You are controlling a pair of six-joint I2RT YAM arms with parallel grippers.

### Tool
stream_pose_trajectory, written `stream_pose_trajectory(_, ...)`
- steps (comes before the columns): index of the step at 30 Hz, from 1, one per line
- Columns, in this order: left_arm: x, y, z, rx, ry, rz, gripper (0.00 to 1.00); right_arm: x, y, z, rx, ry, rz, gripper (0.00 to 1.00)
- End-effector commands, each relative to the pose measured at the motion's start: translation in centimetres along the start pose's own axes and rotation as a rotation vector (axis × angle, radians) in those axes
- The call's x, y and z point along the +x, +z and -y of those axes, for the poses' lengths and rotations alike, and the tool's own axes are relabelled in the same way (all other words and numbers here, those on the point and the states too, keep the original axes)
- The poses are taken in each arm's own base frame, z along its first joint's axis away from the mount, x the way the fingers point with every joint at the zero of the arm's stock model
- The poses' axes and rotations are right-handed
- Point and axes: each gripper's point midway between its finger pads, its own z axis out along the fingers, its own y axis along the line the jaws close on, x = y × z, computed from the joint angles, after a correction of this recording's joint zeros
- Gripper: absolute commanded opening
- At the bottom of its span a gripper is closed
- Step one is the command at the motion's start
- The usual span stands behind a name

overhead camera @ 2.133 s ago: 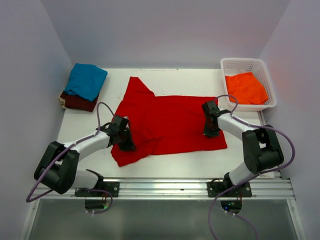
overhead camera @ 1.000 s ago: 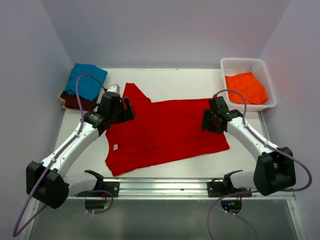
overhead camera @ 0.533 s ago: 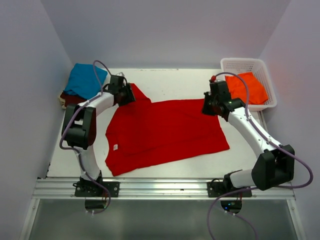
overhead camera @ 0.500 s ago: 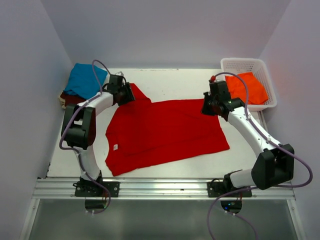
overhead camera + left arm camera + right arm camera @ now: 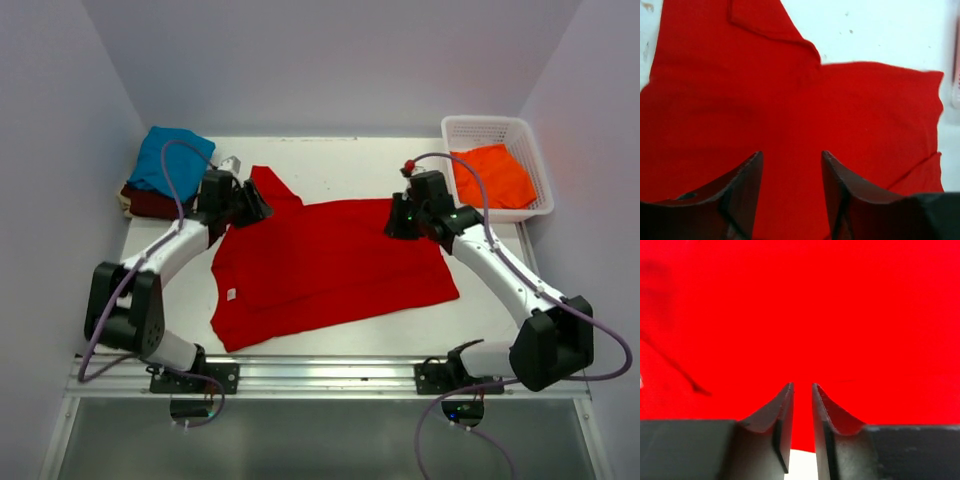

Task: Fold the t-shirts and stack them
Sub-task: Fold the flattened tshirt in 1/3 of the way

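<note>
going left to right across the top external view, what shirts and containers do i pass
teal t-shirt stacked on the maroon t-shirt → red t-shirt spread flat → white basket holding the orange t-shirt

Bright, even light from above fills the overhead view, and the white surface (image 5: 340, 165) shows only faint, soft shadows beside the arms. The red t-shirt (image 5: 330, 260) is so saturated that its folds barely read. In the wrist views the left claw (image 5: 791, 153) and right claw (image 5: 802, 385) look dark and soft-edged. The cloth in the right wrist view is blurred, with a dim smear at its left.
</note>
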Motion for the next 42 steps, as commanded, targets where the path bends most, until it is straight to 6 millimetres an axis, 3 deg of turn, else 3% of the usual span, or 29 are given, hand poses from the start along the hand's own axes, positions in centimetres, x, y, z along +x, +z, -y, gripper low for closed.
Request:
stream_pose_trajectory(1, -2.3, -5.2, 1.8, 0.046, 0.022, 0.206, 0.57, 1.4, 1.2, -8.4, -0.177, -0.239, -0.058, 0.29)
stream_pose_trajectory(3, -3.0, -7.1, 1.3, 0.018, 0.025, 0.277, 0.62, 3.0, 1.9, -11.4, -0.219, -0.316, -0.11, 0.31)
stream_pose_trajectory(4, -4.0, -9.0, 1.1, -0.002, 0.021, 0.346, 0.66, 4.2, 2.7, -14.1, -0.257, -0.37, -0.145, 0.32)
stream_pose_trajectory(6, -4.5, -10.7, 1.0, -0.017, 0.022, 0.393, 0.7, 5.4, 3.4, -16.3, -0.274, -0.43, -0.178, 0.32)
stream_pose_trajectory(7, -4.9, -12.3, 0.9, -0.025, 0.016, 0.429, 0.72, 5.7, 3.1, -19.0, -0.311, -0.478, -0.176, 0.33)
stream_pose_trajectory(9, -5.2, -13.9, 0.8, -0.032, 0.008, 0.47, 0.74, 8.0, 4.8, -20.4, -0.315, -0.535, -0.25, 0.34)
stream_pose_trajectory(10, -5.7, -15.9, 0.8, -0.033, -0.006, 0.526, 0.77, 8.1, 4.5, -22.5, -0.352, -0.565, -0.243, 0.34)
stream_pose_trajectory(11, -5.7, -16.7, 0.5, -0.043, -0.01, 0.553, 0.78, 9.9, 5.8, -22.6, -0.333, -0.588, -0.303, 0.34)
stream_pose_trajectory(12, -5.9, -17.8, 0.3, -0.046, -0.017, 0.588, 0.8, 10.3, 6.1, -23.2, -0.336, -0.611, -0.312, 0.34)
stream_pose_trajectory(13, -6.4, -20.2, 0.3, -0.047, -0.032, 0.66, 0.84, 10.5, 5.6, -24.9, -0.36, -0.635, -0.301, 0.34)
stream_pose_trajectory(18, -7.3, -26.9, 0.7, -0.01, -0.04, 0.835, 0.91, 14.2, 7.5, -27.2, -0.372, -0.702, -0.385, 0.34)
stream_pose_trajectory(19, -7.4, -28.6, 0.8, 0.004, -0.046, 0.877, 0.93, 14.3, 7.2, -28.5, -0.391, -0.716, -0.375, 0.34)
stream_pose_trajectory(22, -7.7, -31.7, 1.2, 0.037, -0.031, 0.96, 0.99, 16.3, 7.7, -29.7, -0.394, -0.749, -0.411, 0.35)
stream_pose_trajectory(25, -7.7, -33.4, 1.7, 0.056, -0.01, 0.99, 1.0, 18.3, 8.1, -30.6, -0.39, -0.781, -0.443, 0.35)
stream_pose_trajectory(28, -7.7, -33.9, 1.9, 0.061, 0.002, 0.992, 1.0, 19.7, 8.4, -30.7, -0.358, -0.811, -0.46, 0.35)
stream_pose_trajectory(42, -7.4, -33.7, 1.4, 0.041, -0.006, 0.984, 1.0, 21.6, 9.5, -29.5, -0.273, -0.801, -0.478, 0.32)
